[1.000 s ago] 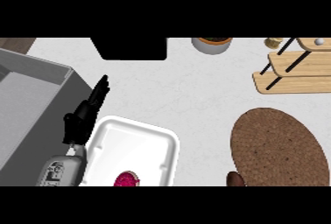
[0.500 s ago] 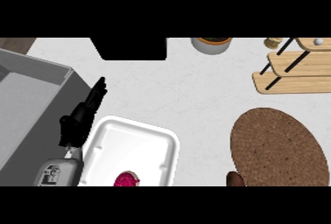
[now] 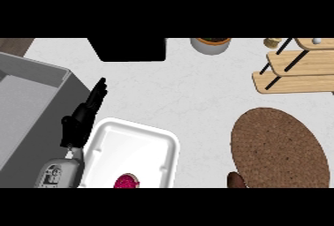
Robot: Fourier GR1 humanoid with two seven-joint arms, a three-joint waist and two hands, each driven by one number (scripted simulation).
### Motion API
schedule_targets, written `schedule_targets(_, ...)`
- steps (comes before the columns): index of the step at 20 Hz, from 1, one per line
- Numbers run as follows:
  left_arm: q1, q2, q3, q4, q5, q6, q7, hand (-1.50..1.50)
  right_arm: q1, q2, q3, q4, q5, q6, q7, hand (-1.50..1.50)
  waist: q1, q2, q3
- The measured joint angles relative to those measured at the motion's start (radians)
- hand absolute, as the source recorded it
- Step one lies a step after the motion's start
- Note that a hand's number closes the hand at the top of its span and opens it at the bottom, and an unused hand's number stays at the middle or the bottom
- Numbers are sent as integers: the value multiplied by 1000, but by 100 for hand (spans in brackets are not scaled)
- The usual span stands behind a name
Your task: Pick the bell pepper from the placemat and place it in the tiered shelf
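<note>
Bell pepper: can't say for sure which item it is. No plain pepper shows on the placemat point(image 3: 280, 148), a brown woven oval at lower right of frame. Only candidate is a small dark red-brown lump point(image 3: 236, 180) at bottom edge, touching the mat's lower-left rim and cut off by the frame; too little of it shows to identify.

Tiered shelf point(image 3: 294, 70) is at upper right: pale wood boards w/ thin black posts, well apart from the mat, bare counter point(image 3: 189, 97) between them. Two tiny items sit near its top, one gold point(image 3: 271, 42), one whitish point(image 3: 316, 40); too small to name.

Left hand point(image 3: 81, 119) is at left of frame, black, fingers straight and relaxed, pointing up and slightly right, grasping nothing. It lies along the gap between the grey basin point(image 3: 26, 101) at far left and the white tray point(image 3: 140, 145) at lower centre-left, just beside the tray's upper-left corner. Grey forearm point(image 3: 60, 173) enters from bottom edge.

A magenta round item point(image 3: 126, 182) is in the tray, at its bottom, partly cut off.

Top edge: black block point(image 3: 127, 48) at centre-left, grey bowl w/ brown contents point(image 3: 210, 44) right of it.

Right hand doesn't show.
</note>
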Motion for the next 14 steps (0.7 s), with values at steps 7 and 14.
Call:
schedule_targets(7,28,-6,-4,-22,-3,7,-3,0,187,-198,-118,104,-69,206,60,-150,-13,-2,1)
schedule_targets(14,30,-2,-1,-38,-3,9,8,0,429,-355,-268,261,-140,429,-68,-150,-17,-1,2)
